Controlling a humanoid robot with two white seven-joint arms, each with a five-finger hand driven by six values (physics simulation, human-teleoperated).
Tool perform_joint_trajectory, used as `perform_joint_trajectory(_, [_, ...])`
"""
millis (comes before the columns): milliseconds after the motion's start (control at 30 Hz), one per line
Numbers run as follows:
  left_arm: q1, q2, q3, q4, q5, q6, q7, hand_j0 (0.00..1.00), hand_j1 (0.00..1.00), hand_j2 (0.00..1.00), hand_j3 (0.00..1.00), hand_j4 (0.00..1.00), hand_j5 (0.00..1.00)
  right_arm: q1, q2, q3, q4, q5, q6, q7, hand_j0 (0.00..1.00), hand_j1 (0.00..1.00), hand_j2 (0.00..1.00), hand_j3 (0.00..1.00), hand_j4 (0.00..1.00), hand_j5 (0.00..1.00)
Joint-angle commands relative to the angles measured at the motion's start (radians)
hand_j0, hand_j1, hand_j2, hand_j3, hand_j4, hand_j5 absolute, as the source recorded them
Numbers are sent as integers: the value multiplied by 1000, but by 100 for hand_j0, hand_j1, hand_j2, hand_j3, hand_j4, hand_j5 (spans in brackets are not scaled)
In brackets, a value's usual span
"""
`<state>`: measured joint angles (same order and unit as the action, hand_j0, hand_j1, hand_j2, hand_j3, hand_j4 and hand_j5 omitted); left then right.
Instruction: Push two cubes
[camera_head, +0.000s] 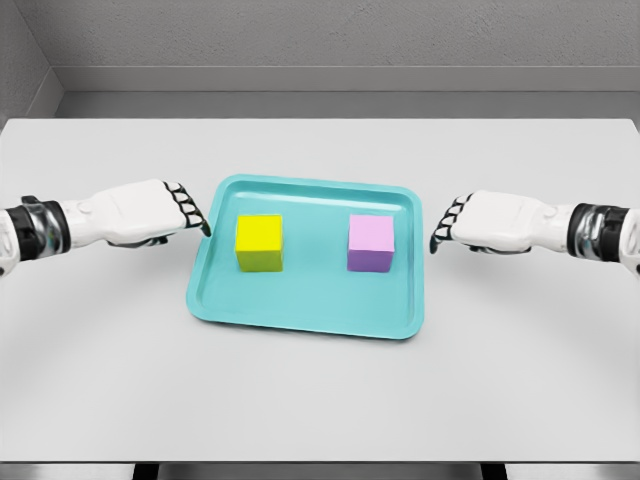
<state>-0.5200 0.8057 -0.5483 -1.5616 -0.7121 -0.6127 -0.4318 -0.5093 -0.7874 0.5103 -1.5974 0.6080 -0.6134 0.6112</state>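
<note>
A yellow cube (259, 242) sits on the left half of a teal tray (300, 310). A pink cube (371, 243) sits on the tray's right half. My left hand (190, 210) hovers just outside the tray's left rim, fingers relaxed and pointing toward the yellow cube, a short gap away from it. My right hand (447, 224) mirrors it just off the right rim, fingers relaxed and pointing at the pink cube. Neither hand touches a cube.
The tray lies in the middle of a white table (320, 400). A grey wall runs behind the table's far edge.
</note>
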Motion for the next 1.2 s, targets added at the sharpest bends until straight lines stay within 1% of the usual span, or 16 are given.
perform_joint_trajectory(0, [0, -5, -2, 0, 3, 2, -1, 71, 71, 71, 71, 71, 71, 0, 5, -1, -1, -7, 3, 0, 65, 65, 65, 65, 65, 65])
perform_joint_trajectory(233, [0, -37, -6, -2, 3, 2, -2, 71, 71, 71, 71, 71, 71, 2, 23, 4, 2, -2, 3, 0, 65, 65, 65, 65, 65, 65])
perform_joint_trajectory(267, [0, -39, -6, -2, 3, 2, -8, 71, 71, 71, 71, 71, 71, 2, 34, 8, 2, 1, 3, 0, 65, 65, 65, 65, 65, 65])
perform_joint_trajectory(367, [0, -43, -6, 0, 5, 2, -16, 71, 71, 71, 71, 71, 71, 0, 48, 19, 33, 1, 3, 0, 65, 65, 65, 65, 65, 65])
perform_joint_trajectory(433, [0, -49, -6, 0, 5, 2, -18, 71, 71, 71, 71, 71, 71, 0, 54, 19, 33, 3, 3, 0, 65, 65, 65, 65, 65, 65])
perform_joint_trajectory(533, [0, -60, -6, -2, 5, 2, -18, 71, 71, 71, 71, 71, 71, -2, 68, 20, 54, 3, 3, 0, 65, 65, 65, 65, 65, 65])
perform_joint_trajectory(900, [-3, -85, -6, -2, 3, 2, -19, 71, 71, 71, 71, 71, 71, -9, 97, 20, 54, 4, 3, 0, 64, 64, 64, 64, 64, 64])
perform_joint_trajectory(933, [-3, -86, -6, -2, 5, 2, -36, 71, 71, 71, 71, 71, 71, -9, 102, 20, 54, 4, 3, 0, 64, 64, 64, 64, 64, 64])
perform_joint_trajectory(1167, [-5, -108, -6, -2, 3, 2, -45, 71, 71, 71, 71, 71, 71, -9, 119, 20, 54, 6, 3, 0, 64, 64, 64, 64, 64, 64])
